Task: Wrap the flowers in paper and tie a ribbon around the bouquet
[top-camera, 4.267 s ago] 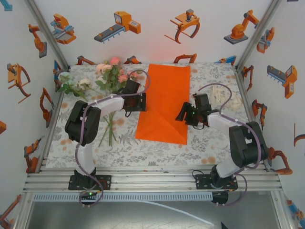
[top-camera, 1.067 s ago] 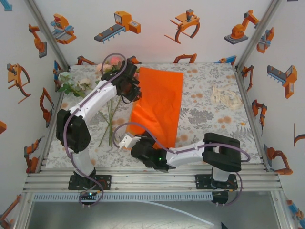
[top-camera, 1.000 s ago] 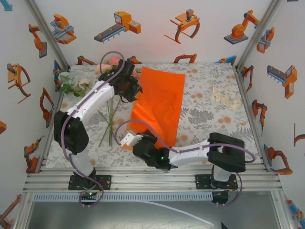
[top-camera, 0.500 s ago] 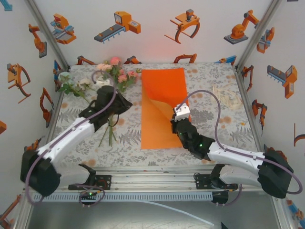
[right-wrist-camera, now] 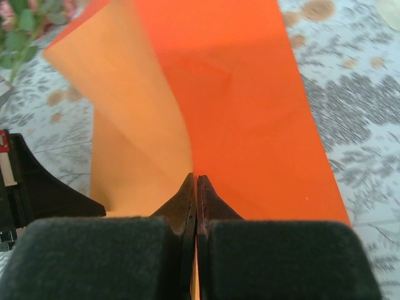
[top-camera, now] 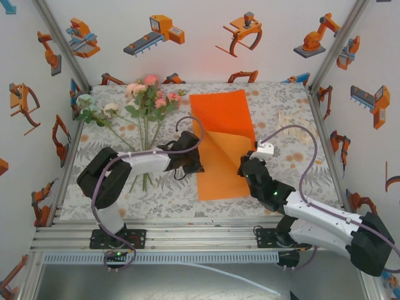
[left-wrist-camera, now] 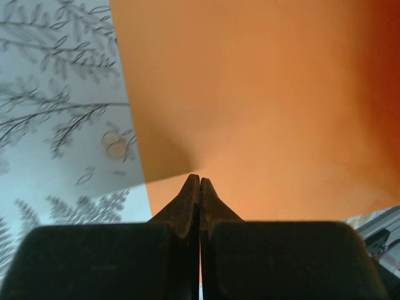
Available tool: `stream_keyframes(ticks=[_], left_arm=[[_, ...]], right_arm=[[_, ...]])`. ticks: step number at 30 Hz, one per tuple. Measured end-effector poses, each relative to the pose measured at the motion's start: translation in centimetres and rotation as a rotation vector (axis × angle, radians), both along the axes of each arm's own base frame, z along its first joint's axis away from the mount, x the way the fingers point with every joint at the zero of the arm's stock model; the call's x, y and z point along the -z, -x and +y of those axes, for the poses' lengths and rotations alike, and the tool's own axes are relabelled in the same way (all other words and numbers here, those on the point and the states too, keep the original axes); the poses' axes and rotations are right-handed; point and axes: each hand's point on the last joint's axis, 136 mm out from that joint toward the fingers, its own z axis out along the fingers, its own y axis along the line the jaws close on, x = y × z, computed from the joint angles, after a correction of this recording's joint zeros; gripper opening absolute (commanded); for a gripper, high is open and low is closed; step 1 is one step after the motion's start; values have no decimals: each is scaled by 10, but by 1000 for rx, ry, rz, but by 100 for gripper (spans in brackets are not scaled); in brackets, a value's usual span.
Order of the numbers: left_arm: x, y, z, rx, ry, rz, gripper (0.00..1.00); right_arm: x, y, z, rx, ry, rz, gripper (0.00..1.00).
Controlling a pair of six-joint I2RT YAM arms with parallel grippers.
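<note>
The desk (top-camera: 281, 187) has the paper (top-camera: 225, 119) in its middle, one side curled over to show its pale back. The flowers (top-camera: 147, 100) lie left of it, not on it yet. The left gripper (left-wrist-camera: 200, 182) has come from the flowers to the paper's edge. Its jaws are pressed together, pressing down on it. The right gripper (right-wrist-camera: 195, 179) pinches the fold, jaws tight too. I think the right can now pull the paper while the left holds it down.

Bright, even light casts a soft shadow under the paper (left-wrist-camera: 250, 94); wrist-view foregrounds blur.
</note>
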Motion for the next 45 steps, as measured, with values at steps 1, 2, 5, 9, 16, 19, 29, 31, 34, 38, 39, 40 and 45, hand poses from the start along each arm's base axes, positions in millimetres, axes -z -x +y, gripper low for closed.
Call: stream_keyframes(ticks=[1, 2, 5, 9, 16, 19, 29, 31, 34, 38, 39, 40, 45], left_arm=[[4, -2, -1, -5, -7, 4, 0], [6, -4, -4, -12, -6, 11, 0], [7, -11, -9, -25, -2, 9, 0], [7, -14, -7, -42, -3, 10, 0], [6, -52, 39, -170, -37, -5, 0], [3, -77, 82, -263, -100, -33, 0], [-21, -92, 152, -292, -274, -81, 19], [-47, -87, 141, -257, -233, -127, 20], [-82, -72, 111, -186, -168, -198, 14], [-77, -35, 63, -60, -150, -177, 0], [-67, -26, 57, -42, -160, -152, 0], [-54, -19, 57, -38, -175, -122, 0], [6, 7, 86, -81, -283, 19, 0]], right_arm=[[3, 0, -7, 33, 2, 17, 0], [6, 1, -15, 70, 1, 36, 0], [11, 1, -36, 169, -10, 81, 0], [17, 6, -59, 265, -12, 129, 0], [13, 30, -100, 407, -19, 195, 1], [19, 46, -115, 446, 6, 244, 27], [4, 90, -146, 411, 22, 297, 61], [-22, 90, -148, 384, 10, 248, 58], [-55, 83, -144, 339, 31, 191, 59], [-72, 57, -130, 326, 136, 243, 54], [-69, 46, -126, 320, 158, 276, 49], [-60, 33, -120, 309, 168, 320, 33], [13, -16, -111, 228, 144, 542, 0]])
